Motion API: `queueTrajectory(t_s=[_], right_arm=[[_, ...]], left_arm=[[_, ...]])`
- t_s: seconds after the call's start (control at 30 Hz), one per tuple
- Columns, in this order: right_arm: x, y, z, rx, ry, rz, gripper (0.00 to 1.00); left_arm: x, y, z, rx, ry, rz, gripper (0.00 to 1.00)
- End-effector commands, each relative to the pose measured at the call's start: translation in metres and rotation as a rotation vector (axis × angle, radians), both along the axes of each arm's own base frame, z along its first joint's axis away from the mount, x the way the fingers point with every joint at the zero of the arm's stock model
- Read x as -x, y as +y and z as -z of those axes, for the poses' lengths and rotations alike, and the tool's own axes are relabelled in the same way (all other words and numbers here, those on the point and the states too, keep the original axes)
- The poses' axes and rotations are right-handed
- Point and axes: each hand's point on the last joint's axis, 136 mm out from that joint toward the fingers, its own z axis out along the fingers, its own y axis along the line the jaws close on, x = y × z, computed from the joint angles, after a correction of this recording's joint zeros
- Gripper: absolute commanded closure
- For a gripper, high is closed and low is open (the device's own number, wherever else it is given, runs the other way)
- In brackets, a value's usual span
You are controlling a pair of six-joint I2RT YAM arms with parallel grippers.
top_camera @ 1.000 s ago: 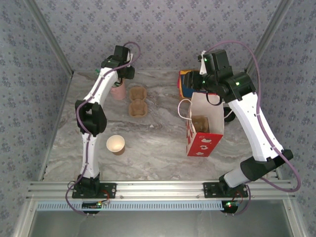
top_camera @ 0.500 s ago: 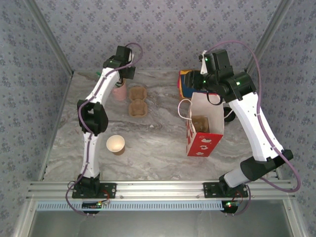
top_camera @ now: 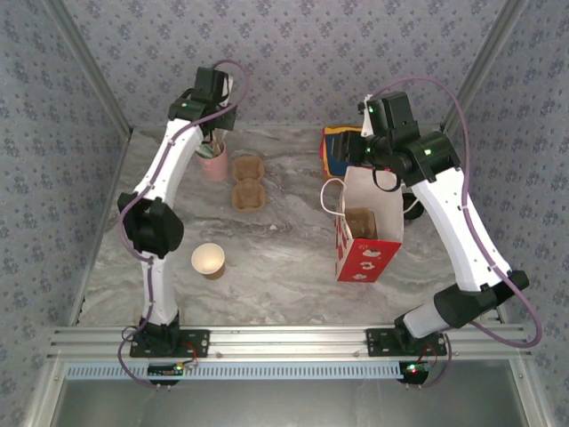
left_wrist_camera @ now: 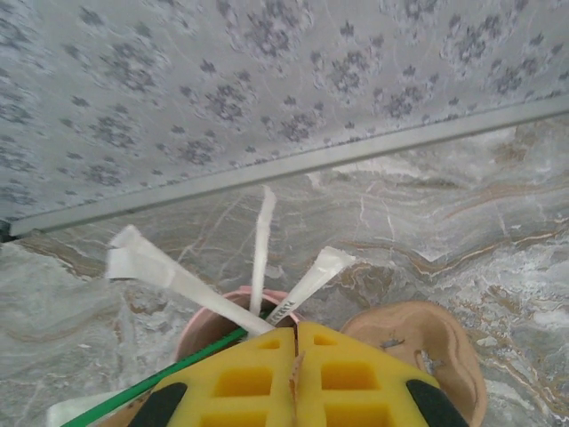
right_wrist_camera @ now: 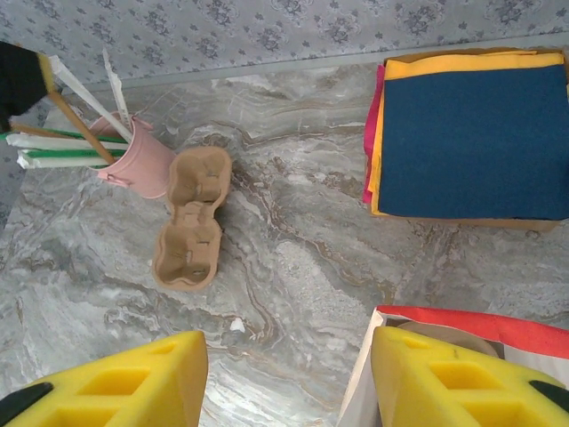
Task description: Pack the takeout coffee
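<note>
Seen from above, my left tool (left_wrist_camera: 296, 334) is hanging in the upper left of the frame, over a pink cup of paper-wrapped straws (top_camera: 213, 164) that is sitting beside a brown moulded-pulp tray with two hollows (top_camera: 247, 183). Its yellow fingers are clenched together; they seem to be pinching a straw. My right tool (right_wrist_camera: 286, 345) is hovering released, fingers wide apart, above the far rim of a red-and-white paper bag (top_camera: 366, 258) right of centre. The bag is standing open with something tan inside. The takeout coffee (top_camera: 412, 207) seems to be the paper cup standing left of centre, below the tray. I am judging the packing barely begun: the coffee is not yet in the bag, and lifting it in is left.
</note>
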Motion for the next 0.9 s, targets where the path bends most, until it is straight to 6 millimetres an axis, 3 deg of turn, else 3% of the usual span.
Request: queueTrajectory(t_s=[0.0,0.37,0.6,0.7,0.87], right_arm=[[0.005,-0.006,-0.011,-0.022,-0.036,0.015,0.47],[0.014,-0.023,-0.006,-0.019,-0.047,0.055,0.46],[0.022,-0.029,-0.004,-0.038,-0.051,0.069,0.46],[0.024,-0.035,0.0,-0.035,-0.047,0.086,0.45],[0.025,-0.053,0.001,-0.015,-0.053,0.144,0.45]], left_arm=[[0.018,0.007,-0.033,0.004,-0.045,-0.019,1.0],[0.063,-0.003,-0.13,0.129,-0.22,0.01,1.0],[0.075,-0.009,-0.145,0.152,-0.246,0.027,1.0],[0.09,-0.027,-0.157,0.218,-0.252,0.081,1.0],[0.131,-0.078,-0.203,0.452,-0.286,0.249,1.0]])
